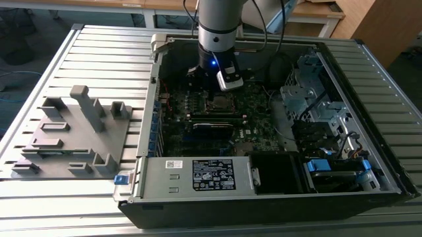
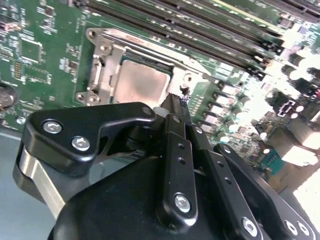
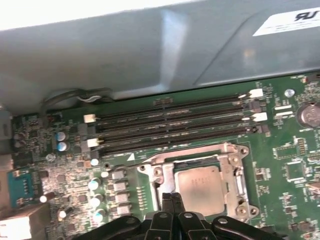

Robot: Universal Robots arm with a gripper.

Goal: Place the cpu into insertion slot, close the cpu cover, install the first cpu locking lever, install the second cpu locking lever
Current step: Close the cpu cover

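One pincer (image 3: 172, 197) beside the cpu (image 3: 200, 189) edge.

surface: ribbed grey table (image 1: 99, 49); on it: open computer case (image 1: 264, 212) | grey fixture block (image 1: 66, 148) beside it

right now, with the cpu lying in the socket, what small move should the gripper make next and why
Probably a slow, short sideways press at the edge of the cpu cover. The cpu lies flat with that cover down around it, and the gripper, fingers shut, sits right beside the frame. Whether the locking levers are latched I cannot tell.
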